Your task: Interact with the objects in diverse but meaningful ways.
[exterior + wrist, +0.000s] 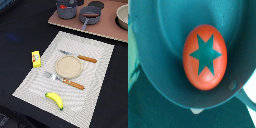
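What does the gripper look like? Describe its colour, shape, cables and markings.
It cannot be described: no arm or gripper shows in the exterior view, and the wrist view is filled by the tomato lying in a blue-grey pot. No fingers, cables or markings are visible.

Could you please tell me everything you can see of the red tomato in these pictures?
The red tomato is a smooth, glossy, egg-shaped toy, apparently plastic, with a teal-green six-pointed star for a calyx facing the wrist camera. It lies inside a round grey-blue pot, resting on its floor off to one side, close against the wall. Nothing else touches it. In the exterior view it shows only as a red patch.
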